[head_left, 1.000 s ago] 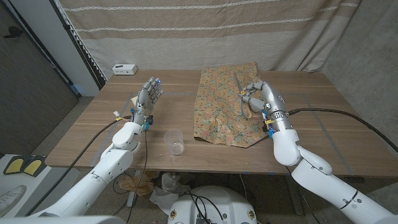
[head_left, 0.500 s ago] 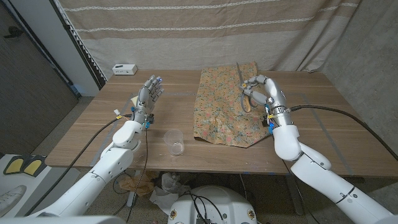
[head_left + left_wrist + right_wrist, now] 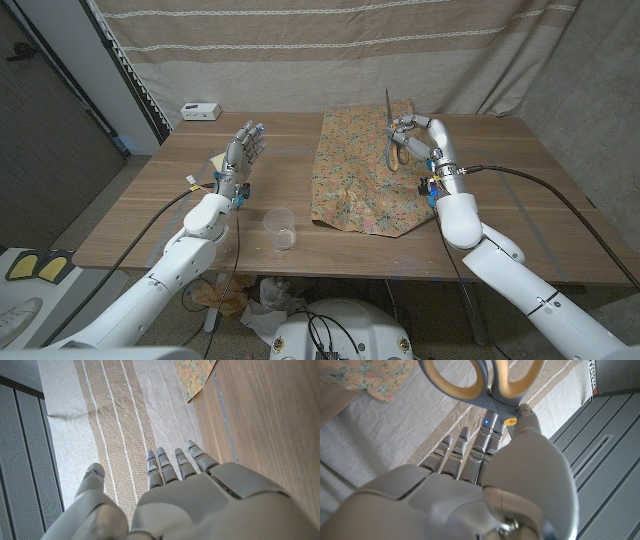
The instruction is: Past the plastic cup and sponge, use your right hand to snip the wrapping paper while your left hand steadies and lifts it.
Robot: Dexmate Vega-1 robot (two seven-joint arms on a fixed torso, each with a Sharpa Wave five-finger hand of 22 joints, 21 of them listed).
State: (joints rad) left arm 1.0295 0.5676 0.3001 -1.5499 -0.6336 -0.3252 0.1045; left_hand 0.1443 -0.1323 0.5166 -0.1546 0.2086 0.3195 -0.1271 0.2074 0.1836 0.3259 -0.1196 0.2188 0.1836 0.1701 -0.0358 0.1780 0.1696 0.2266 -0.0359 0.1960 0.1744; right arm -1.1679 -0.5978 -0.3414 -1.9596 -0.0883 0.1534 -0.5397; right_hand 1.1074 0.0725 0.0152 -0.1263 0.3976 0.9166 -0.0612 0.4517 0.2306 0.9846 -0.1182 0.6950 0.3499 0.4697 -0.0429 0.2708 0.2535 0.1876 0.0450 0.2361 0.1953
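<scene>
The floral wrapping paper (image 3: pixel 360 175) lies spread on the right half of the table; its corner also appears in the left wrist view (image 3: pixel 195 375) and the right wrist view (image 3: pixel 365 375). My right hand (image 3: pixel 425 145) is raised above the paper's far part and holds grey scissors with yellow-lined handles (image 3: pixel 392 135), blades pointing up toward the curtain. In the right wrist view the thumb and fingers of that hand (image 3: pixel 485 475) pinch the scissors (image 3: pixel 482 377) near the pivot. My left hand (image 3: pixel 240 155) stands upright, fingers apart and holding nothing, left of the paper (image 3: pixel 185 495).
A clear plastic cup (image 3: pixel 281 229) stands near the table's front edge, between my arms. A small white box (image 3: pixel 201 111) sits at the far left corner. A striped curtain hangs behind the table.
My right hand has lifted the scissors off the paper and tilted them upright, blades now pointing up. The left hand has barely moved.
</scene>
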